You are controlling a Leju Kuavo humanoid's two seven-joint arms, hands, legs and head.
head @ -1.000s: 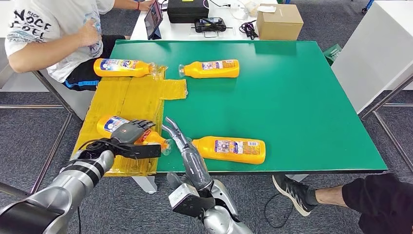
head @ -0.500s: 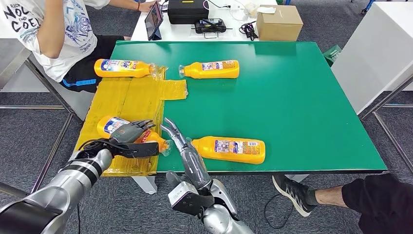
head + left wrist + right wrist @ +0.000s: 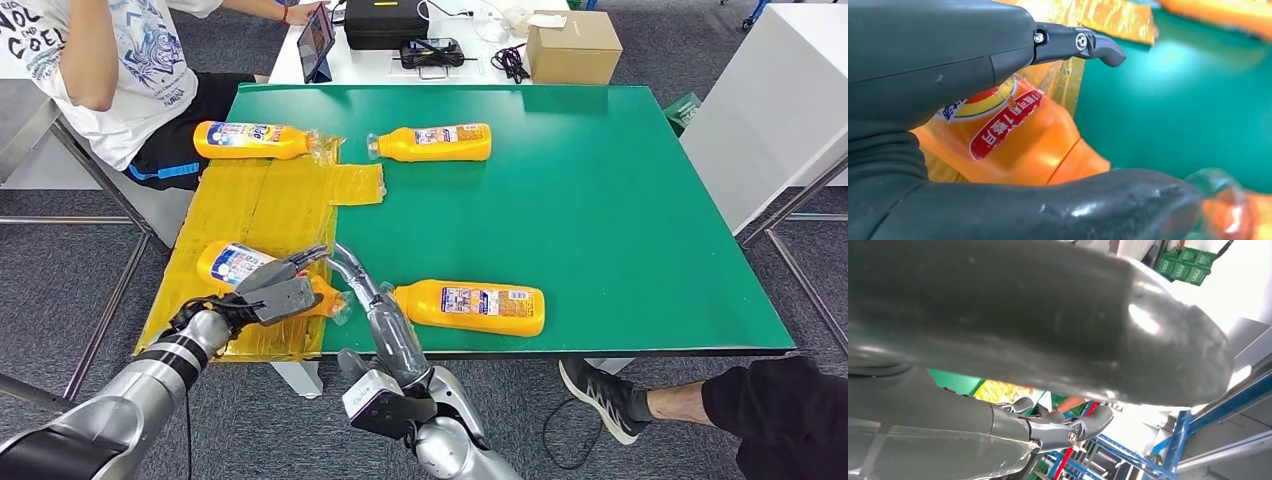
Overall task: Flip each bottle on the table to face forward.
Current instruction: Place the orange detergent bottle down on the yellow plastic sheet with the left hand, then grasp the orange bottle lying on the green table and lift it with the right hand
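A: The near-left bottle (image 3: 232, 264) on the yellow sheet (image 3: 262, 205)?
B: Half hidden by the left hand (image 3: 278, 290), open above it.
A: The right hand (image 3: 372, 300)?
B: Fingers extended, holding nothing, well above the table.

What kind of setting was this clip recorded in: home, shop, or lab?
Most likely a robotics lab or test workspace. A green-topped table holds staged orange bottles, a white desk behind it carries a tablet, cables and a cardboard box, and the floor is grey office carpet.
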